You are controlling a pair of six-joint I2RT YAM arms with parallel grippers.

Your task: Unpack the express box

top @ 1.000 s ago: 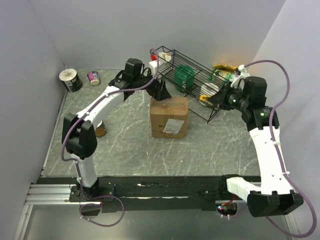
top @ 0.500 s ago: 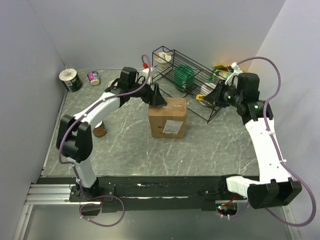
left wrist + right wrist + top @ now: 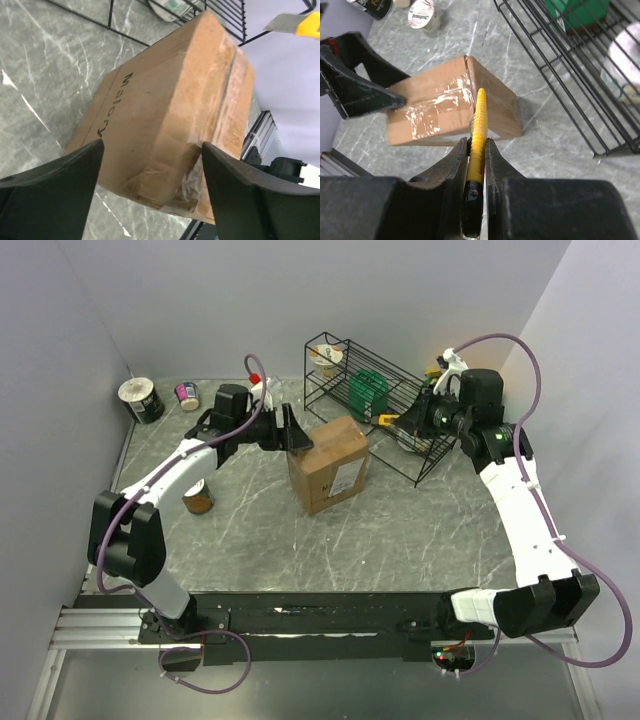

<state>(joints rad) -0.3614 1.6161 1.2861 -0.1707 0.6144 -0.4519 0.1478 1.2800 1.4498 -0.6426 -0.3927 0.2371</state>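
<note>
Express box: the express box stands near the middle of the bench, a little toward the far edge. It is turned askew to the bench edges, just on the near side of the wire rack. Its white label faces the near right corner.
Seam: the clear tape over the flaps is unbroken, and the flaps are closed.
Left gripper: the left gripper is at the box's left-hand corner. Its fingers are spread wide to either side of the carton. You cannot tell from these views whether they press on the cardboard.
Right gripper: the right gripper is pinching a yellow utility knife. It hangs above the bench close by the near right end of the rack, to the right of the box. The knife points toward the taped face, and the blade tip shows in the left wrist view.
Step in hand: judged from this, you are at the opening cut. One arm frames the box and the other presents the knife. Nothing is unpacked yet.
Next move: first steady the carton with the left gripper so it does not slide. Then lower the blade onto one end of the seam and draw it along the tape, keeping the cut shallow to spare the contents.
Clearance: keep the knife hand clear of the rack wires and of the left fingers.
</note>
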